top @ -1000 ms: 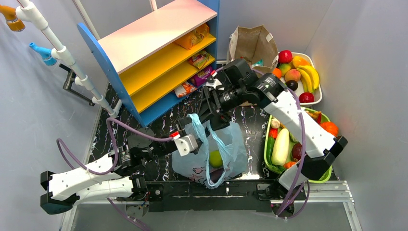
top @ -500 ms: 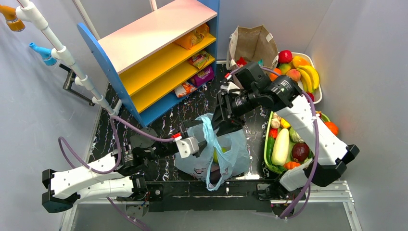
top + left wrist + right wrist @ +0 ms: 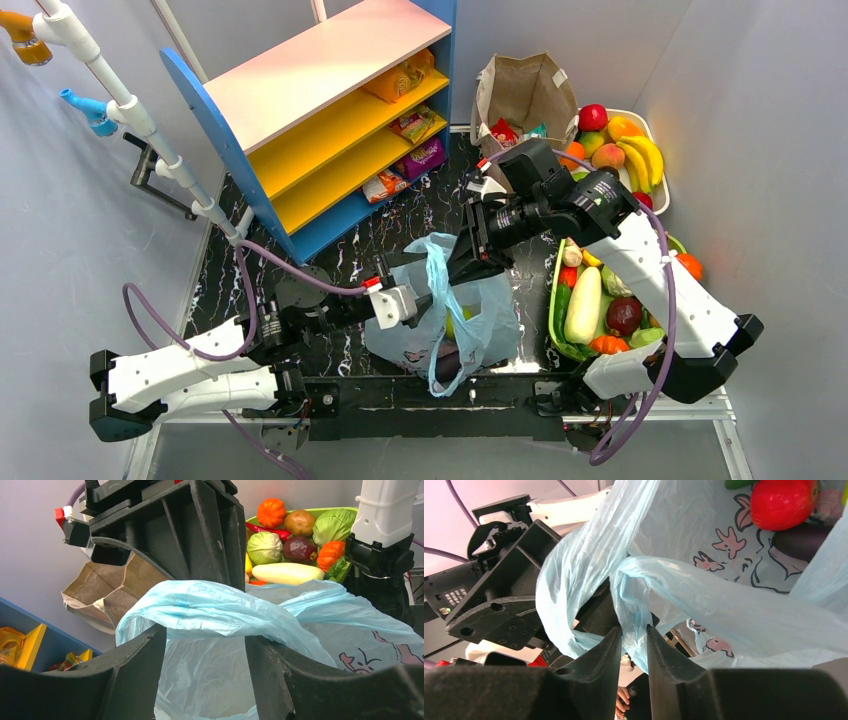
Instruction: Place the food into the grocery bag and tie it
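The thin, translucent light-blue plastic grocery bag [image 3: 470,315] sits slumped mid-table on the black marbled table [image 3: 430,205], between my two arms with its handles up. My right gripper [image 3: 633,635] has its fingers almost together on a twisted strand of handle film, which looks like a pinch to me. My left gripper [image 3: 205,639] has its fingers well apart, with the other handle band draped across them and nothing clamped.

What worries me is that the film is thin and slippery. If the right pinch only has an edge, the strand could slide out once I pull, and a hard pull could stretch or tear it. The left band only rests there, so it might drop off before any knot forms. The two grippers are also very near each other and could bump.

A round red thing [image 3: 781,502] shows through the film. I can't tell from here whether any foil packets are inside. Some crinkly snack packets [image 3: 385,185] sit on the blue shelf unit with yellow boards [image 3: 320,140].

The green tray of plastic vegetables [image 3: 553,300] is just beside the bag, under my right arm. The stiff brown paper bag [image 3: 525,90] stands behind that arm.
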You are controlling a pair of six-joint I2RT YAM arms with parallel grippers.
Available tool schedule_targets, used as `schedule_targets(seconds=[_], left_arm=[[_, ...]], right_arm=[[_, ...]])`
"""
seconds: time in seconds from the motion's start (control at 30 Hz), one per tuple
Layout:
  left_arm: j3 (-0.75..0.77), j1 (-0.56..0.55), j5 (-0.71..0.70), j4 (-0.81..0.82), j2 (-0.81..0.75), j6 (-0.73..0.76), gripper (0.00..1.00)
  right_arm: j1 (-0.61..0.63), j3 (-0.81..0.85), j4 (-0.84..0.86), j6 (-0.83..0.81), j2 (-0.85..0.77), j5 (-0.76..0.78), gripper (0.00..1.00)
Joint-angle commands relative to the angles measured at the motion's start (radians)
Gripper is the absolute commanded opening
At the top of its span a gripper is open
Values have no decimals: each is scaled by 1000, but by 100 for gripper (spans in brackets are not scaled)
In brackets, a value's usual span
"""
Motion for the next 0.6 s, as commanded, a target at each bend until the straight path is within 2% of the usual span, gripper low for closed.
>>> schedule_targets(seconds=[0.0, 0.3, 0.57], left_arm=[[-14, -6, 5, 43, -17, 8, 57], [0, -6, 11, 55, 12, 33, 54], [2, -4, 7, 20, 7, 59, 54]], right_arm=[[-1, -19, 71, 8, 8, -54, 30], [11, -65, 164, 10, 15, -201, 23], [16, -115, 284, 58, -8, -306, 22]])
